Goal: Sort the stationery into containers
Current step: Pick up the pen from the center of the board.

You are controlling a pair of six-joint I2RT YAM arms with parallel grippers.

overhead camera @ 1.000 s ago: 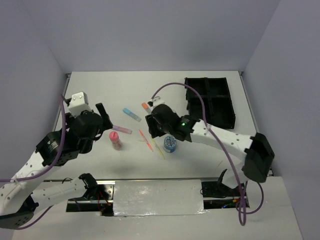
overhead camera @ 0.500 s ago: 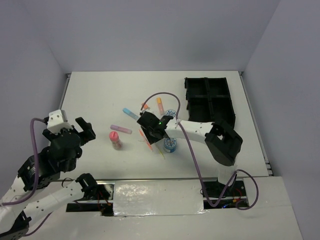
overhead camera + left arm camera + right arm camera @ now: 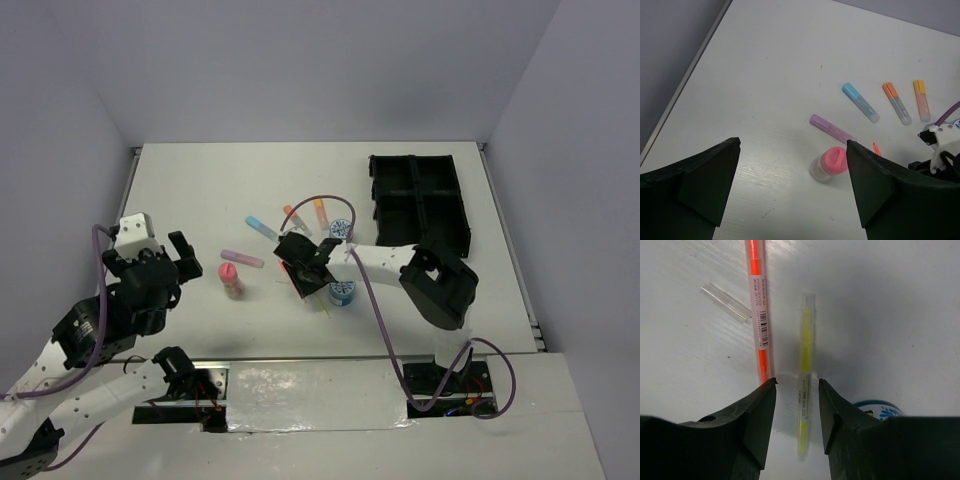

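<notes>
Nothing looks sorted yet: the tray (image 3: 374,200) by the table's (image 3: 200,180) right edge seems empty, the half-open right end effector (image 3: 796,390) straddles the mid-table yellow pen (image 3: 805,350) without gripping it, and the left end effector (image 3: 792,146) gapes wide.

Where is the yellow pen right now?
In the right wrist view, the yellow pen lies between the fingers of the right gripper, with the orange pen to its left and a blue-white tub at lower right.

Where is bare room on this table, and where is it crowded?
Bare: the table left of and behind the blue highlighter. Crowded: around the right pincer, by the yellow pen and blue tub.
</notes>
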